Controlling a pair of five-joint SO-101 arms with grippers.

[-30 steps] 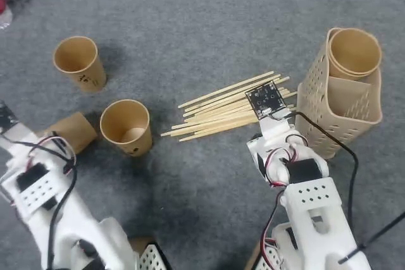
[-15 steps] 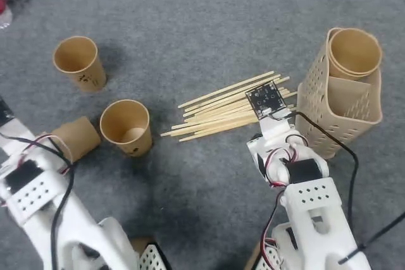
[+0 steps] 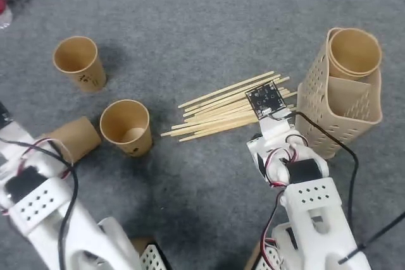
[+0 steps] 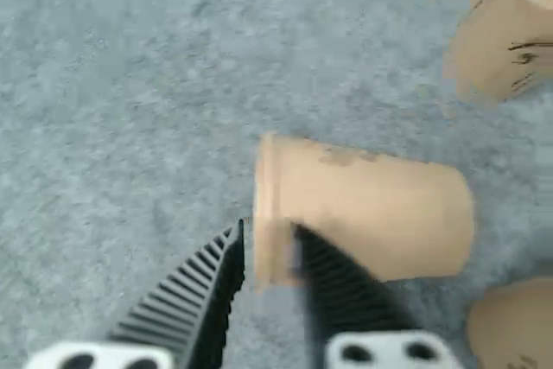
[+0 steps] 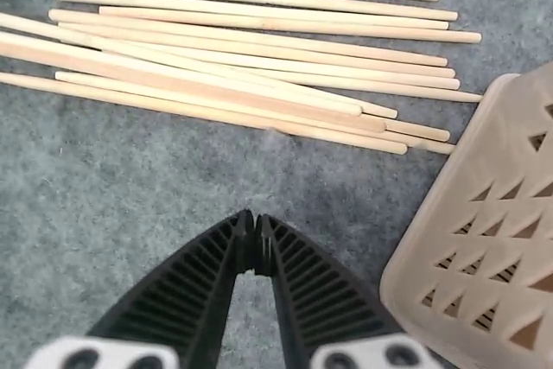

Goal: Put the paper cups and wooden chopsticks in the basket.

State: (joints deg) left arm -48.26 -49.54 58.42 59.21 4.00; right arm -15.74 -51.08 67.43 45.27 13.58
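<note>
A paper cup lies on its side on the grey carpet, and my left gripper is slightly open and opening at its rim. From above, this cup lies at the left, beside my left arm. Two more cups stand upright, one close by and one farther back. Wooden chopsticks lie in a loose bundle at the centre. My right gripper is shut and empty over the carpet, just short of the chopsticks and beside the basket.
The beige basket stands at the right and holds stacked paper cups in its far compartment. My right arm stands right against its near side. Bare carpet lies between the two arms.
My left arm has drawn back toward the near edge, and the lying cup has shifted slightly with it. The right arm has not moved.
</note>
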